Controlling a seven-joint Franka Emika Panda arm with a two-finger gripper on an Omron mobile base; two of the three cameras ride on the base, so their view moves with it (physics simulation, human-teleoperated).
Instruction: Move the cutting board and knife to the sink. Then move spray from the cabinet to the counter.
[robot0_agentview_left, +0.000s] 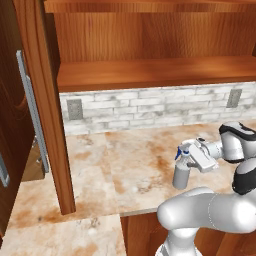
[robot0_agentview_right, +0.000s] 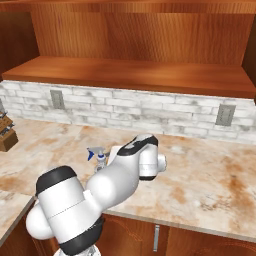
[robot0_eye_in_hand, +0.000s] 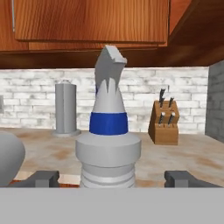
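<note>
My gripper (robot0_eye_in_hand: 112, 178) stands open, its two fingertips (robot0_eye_in_hand: 43, 178) spread wide to either side of the spray (robot0_agentview_left: 182, 170) with a gap on each side, so I judge the bottle is set down and I am gripping nothing; the spray stands upright on the counter (robot0_agentview_left: 125, 165), long axis vertical, dead ahead of my hand and between the jaws; its blue-and-white nozzle rises above my fingers. It sits near the counter's front edge, well apart from the brick backsplash (robot0_agentview_left: 150, 107) on the far side; the cabinet (robot0_agentview_left: 150, 70) shelf hangs above. My coming move, I judge, is straight back along my own line, clear of the bottle's sides; a sideways drift could tip it. Beyond it stand a knife block (robot0_eye_in_hand: 164, 122) and a grey cylinder (robot0_eye_in_hand: 65, 109), well apart.
</note>
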